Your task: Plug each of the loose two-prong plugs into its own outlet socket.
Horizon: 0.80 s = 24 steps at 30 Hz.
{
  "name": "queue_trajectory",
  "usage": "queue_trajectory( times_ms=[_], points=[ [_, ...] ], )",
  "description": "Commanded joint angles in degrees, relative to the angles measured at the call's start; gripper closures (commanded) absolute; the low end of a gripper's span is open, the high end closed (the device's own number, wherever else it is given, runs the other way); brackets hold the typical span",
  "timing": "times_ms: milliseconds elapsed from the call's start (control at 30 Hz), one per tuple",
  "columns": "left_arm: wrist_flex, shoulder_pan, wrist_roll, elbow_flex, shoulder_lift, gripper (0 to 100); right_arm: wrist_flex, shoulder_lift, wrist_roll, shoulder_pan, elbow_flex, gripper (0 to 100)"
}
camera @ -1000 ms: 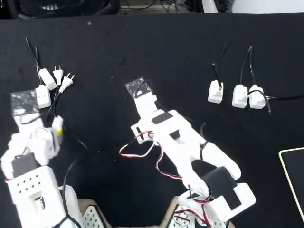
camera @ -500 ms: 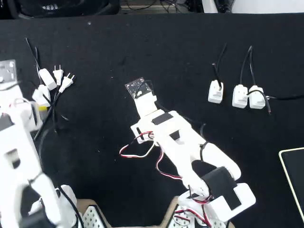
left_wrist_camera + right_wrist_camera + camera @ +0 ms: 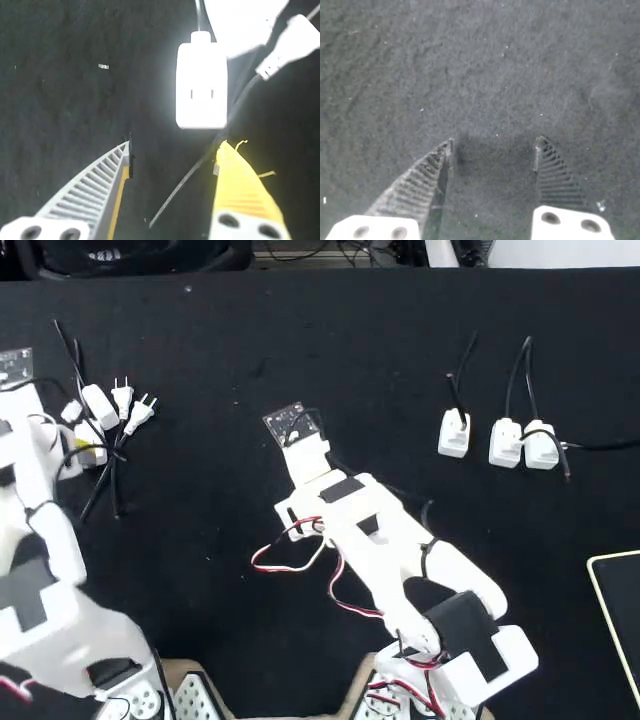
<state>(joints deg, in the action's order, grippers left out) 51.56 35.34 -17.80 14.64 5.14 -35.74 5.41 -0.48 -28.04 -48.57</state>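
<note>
One loose two-prong plug (image 3: 121, 397) lay beside a second plug (image 3: 141, 413) at about ten o'clock on the black table (image 3: 300, 330), their prongs aimed toward twelve and one o'clock, with a white outlet socket (image 3: 98, 404) just at their nine o'clock side. The left gripper (image 3: 175, 145) hung there with jaws spread wide and holding nothing, a two-slot socket (image 3: 201, 92) lying just beyond its fingertips. The right gripper (image 3: 495, 141) sat near the table's middle, jaws likewise wide over bare cloth, and three white cabled blocks (image 3: 505, 442) stood in a row toward three o'clock.
</note>
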Motion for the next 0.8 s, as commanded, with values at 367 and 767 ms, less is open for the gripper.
queue_trajectory(
  times_ms=[367,767],
  points=[
    [2.0,-2.9,0.0,-22.6,12.9,72,1.1,2.7,0.4,0.5,0.1,76.9],
    [7.7,-5.3,0.0,-34.7,23.6,72,1.1,2.7,0.4,0.5,0.0,76.9]
  ],
)
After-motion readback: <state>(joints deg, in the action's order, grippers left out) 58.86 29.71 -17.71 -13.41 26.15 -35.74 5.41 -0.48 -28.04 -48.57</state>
